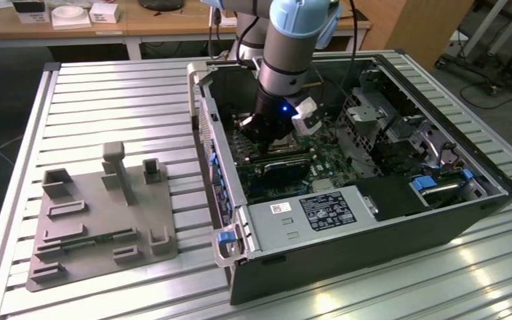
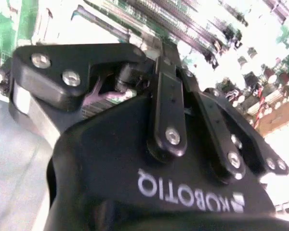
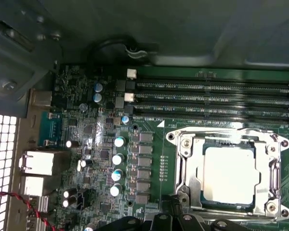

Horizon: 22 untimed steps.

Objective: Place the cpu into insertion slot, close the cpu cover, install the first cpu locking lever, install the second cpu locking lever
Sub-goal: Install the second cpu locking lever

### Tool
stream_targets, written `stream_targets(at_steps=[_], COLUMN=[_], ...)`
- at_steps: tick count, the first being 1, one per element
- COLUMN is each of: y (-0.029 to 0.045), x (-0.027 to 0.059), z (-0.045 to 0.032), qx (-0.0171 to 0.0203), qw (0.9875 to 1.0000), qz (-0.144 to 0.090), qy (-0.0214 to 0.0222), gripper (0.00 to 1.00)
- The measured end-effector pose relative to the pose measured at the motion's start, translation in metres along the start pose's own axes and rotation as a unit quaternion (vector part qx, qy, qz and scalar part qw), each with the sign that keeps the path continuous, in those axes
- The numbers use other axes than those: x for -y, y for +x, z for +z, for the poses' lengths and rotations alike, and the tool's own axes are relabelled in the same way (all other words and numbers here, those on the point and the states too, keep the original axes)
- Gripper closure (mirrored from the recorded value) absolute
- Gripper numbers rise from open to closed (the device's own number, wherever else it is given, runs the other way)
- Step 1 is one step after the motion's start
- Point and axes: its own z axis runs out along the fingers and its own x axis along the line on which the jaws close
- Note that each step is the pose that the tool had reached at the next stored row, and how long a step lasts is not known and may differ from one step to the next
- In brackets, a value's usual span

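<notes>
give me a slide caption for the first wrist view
CPU seated in the insertion slot with the cpu cover closed over it, beside the long memory slots.

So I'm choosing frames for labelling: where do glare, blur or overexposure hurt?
Second wrist view: the board behind the gripper is blown out white and soft. First wrist view: even light and mostly sharp, with the chip pale under its cover. Exterior view: window glare streaks the table, and the case interior is dim.
</notes>
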Motion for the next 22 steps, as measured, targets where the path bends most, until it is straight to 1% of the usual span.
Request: stream_targets(at_steps=[1,2,3,6,10,15,18,19,22], y=[0.0,-0.0001,0.0,-0.0001,0.0001,0.0002,0.0002,0.0003,0.0003], x=[0.0,0.0001,0.0001,-0.0001,-0.0003,-0.0009,-0.0013,-0.0014,-0.0014], z=[0.0,0.0,-0.0001,-0.0013,-0.0057,-0.0134,-0.0197,-0.0208,-0.0208], qx=[-0.0001,-0.0002,-0.0003,0.0,-0.0001,0.0004,0.0015,0.0018,0.002], qw=[1.0,1.0,1.0,1.0,1.0,1.0,1.0,1.0,1.0], qz=[0.0,0.0,0.0,0.0,0.0,0.0,0.0,0.0,0.0], qy=[0.0035,0.0056,0.0058,0.0057,0.0051,0.004,0.0036,0.0036,0.0035], gripper=[0.9,0.9,0.9,0.9,0.9,0.9,0.9,0.9,0.9])
